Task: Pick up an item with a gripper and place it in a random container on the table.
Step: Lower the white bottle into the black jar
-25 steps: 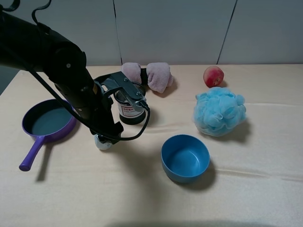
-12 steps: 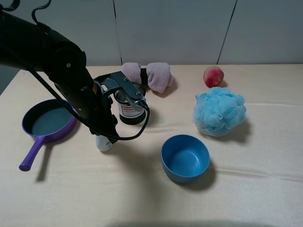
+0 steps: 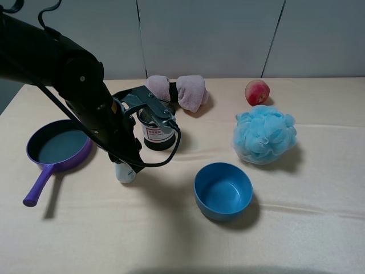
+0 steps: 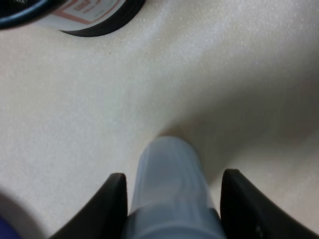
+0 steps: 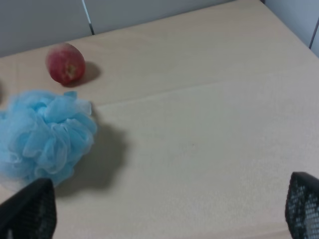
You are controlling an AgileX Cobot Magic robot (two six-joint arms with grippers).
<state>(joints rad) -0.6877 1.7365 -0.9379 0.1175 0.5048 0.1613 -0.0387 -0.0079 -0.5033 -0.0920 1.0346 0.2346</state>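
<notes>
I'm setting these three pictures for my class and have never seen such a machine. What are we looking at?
It is a robot with two arms. One picture looks down from a high camera; the other two come from wrist cameras. On the table lie a purple pan, a mesh cup, a blue bowl, a blue bath puff, a pink towel and a red fruit. The left end effector grips a small white bottle. The right end effector is open, holding nothing.
</notes>
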